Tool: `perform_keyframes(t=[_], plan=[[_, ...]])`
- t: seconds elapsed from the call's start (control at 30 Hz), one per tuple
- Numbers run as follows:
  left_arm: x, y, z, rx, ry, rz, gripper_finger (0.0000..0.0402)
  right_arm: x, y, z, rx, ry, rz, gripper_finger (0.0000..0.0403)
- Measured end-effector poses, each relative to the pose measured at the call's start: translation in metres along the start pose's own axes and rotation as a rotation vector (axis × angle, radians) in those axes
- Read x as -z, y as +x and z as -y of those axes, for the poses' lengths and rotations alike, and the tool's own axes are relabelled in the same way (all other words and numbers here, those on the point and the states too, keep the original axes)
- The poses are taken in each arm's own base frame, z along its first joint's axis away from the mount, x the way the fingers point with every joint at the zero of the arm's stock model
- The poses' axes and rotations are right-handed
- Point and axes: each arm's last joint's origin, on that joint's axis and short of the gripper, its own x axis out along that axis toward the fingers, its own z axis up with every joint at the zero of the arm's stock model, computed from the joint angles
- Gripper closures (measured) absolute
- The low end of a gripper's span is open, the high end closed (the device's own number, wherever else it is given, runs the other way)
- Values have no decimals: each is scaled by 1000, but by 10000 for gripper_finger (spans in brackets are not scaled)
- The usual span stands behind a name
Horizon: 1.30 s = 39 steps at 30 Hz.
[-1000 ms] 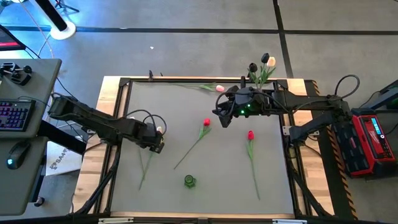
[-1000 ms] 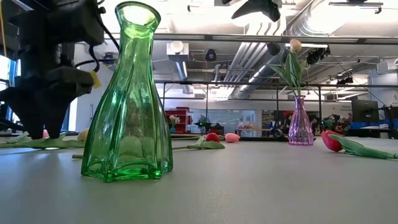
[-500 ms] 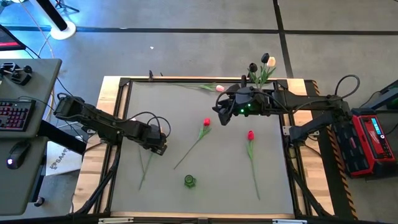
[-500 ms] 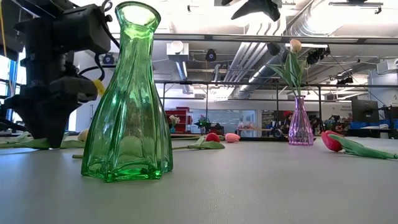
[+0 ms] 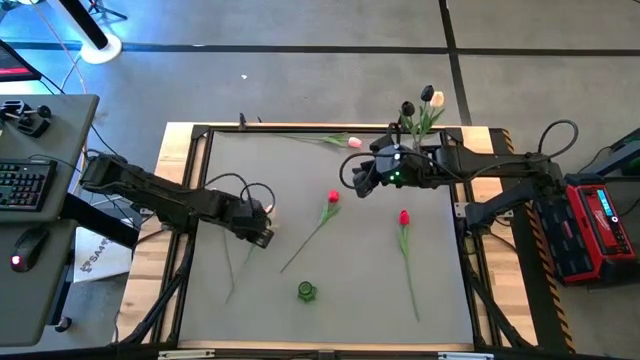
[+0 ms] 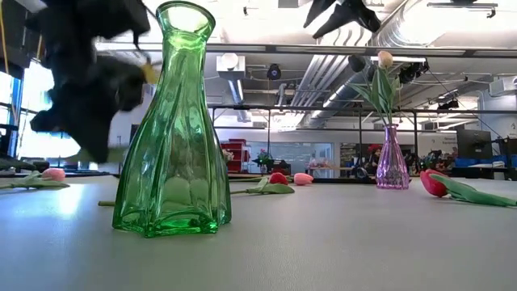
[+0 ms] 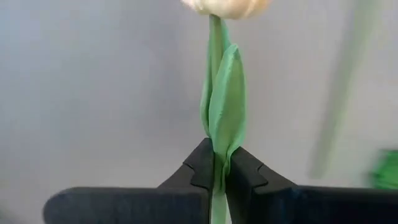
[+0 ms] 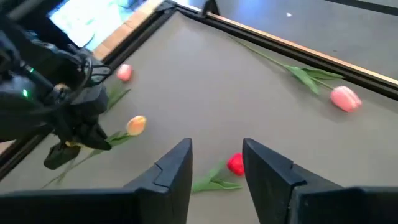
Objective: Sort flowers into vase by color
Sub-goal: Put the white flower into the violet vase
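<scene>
— While the left gripper [image 7: 216, 171] sits at about nine o'clock on the table [image 5: 330, 310], what do its fingers hold?

— They are pinched together on the green stem of a cream tulip [image 7: 225, 93]. In the left wrist view the stem runs straight out from between the two dark fingertips [image 7: 199, 167], a long leaf lies along it just past the tips, and the pale head sits at the far end, clear of the fingers.

— And the right gripper [image 8: 216, 163]?

— It hangs above the table toward one o'clock, fingers apart with a clear gap and nothing between them. In its wrist view a red tulip [image 8: 234, 163] lies on the table below that gap, untouched.

— Where are the other flowers?

— From above, a second red tulip [image 5: 403, 217] lies at about three o'clock, stem pointing toward five. A pink tulip [image 5: 354, 143] lies along the far edge near twelve. Another pink tulip [image 8: 124, 72] rests on the table near the left arm, around nine o'clock.

— The vases?

— A green vase [image 5: 305, 291] stands upright at six o'clock, with no flower in it. A purple vase [image 6: 391, 158] stands at the one o'clock corner, holding a pale tulip and dark ones.
</scene>
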Motion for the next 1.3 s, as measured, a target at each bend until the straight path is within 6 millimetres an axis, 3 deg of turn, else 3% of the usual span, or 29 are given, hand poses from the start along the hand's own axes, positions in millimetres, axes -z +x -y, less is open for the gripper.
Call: perform_keyframes(t=[0.17, 0.33, 0.53, 0.83, 1.0, 1.3], plan=[[-12, -37, 19, 196, 87, 157, 392, -4, -1, -8, -89, -1, 34, 283], [-33, -89, 43, 457, 267, 439, 393, -11, -2, -18, -221, -27, 77, 283], [-57, -134, 56, 559, 420, 685, 394, -19, -7, -30, -399, -98, 137, 283], [-80, -165, 80, 684, 667, 893, 394, -20, -13, -52, -557, -218, 254, 283], [-87, -167, 96, 684, 750, 908, 394, -23, -12, -63, -613, -225, 344, 283], [-97, -159, 116, 715, 821, 858, 394, -19, -7, -66, -617, -251, 327, 283]])
